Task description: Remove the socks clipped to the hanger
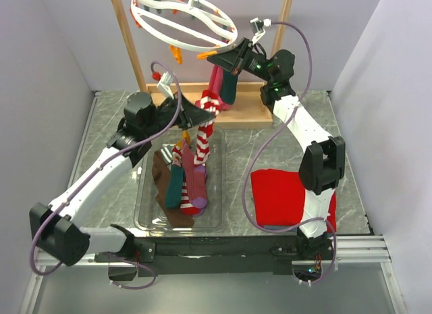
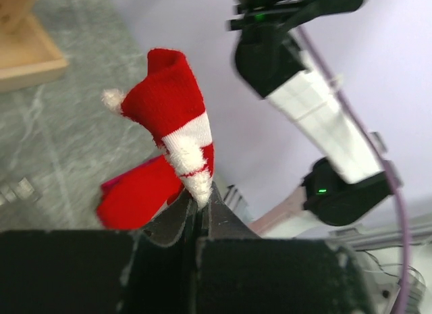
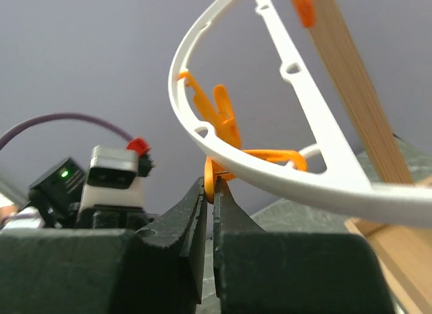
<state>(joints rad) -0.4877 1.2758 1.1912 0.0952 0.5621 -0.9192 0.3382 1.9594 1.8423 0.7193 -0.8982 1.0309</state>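
Jaws on your left gripper [image 2: 200, 204] are pinched tight partway along the red-and-white striped sock [image 2: 177, 121]; from above, that sock [image 1: 204, 133] hangs down from the gripper over the clear tray [image 1: 144, 219]. In the tray lie a brown sock [image 1: 160, 182], a teal sock [image 1: 175, 180] and a maroon sock [image 1: 196, 186], heaped together and touching. Up and to the right, a magenta sock [image 1: 214, 81] and a dark teal sock [image 1: 229, 88] hang side by side under the edge of the white ring hanger [image 1: 182, 18]. Your right gripper [image 3: 208, 191] has its jaws nearly together, nipping an orange clip [image 3: 214, 177] just beneath the ring; a red folded cloth [image 1: 280, 196] lies on the table by that arm.
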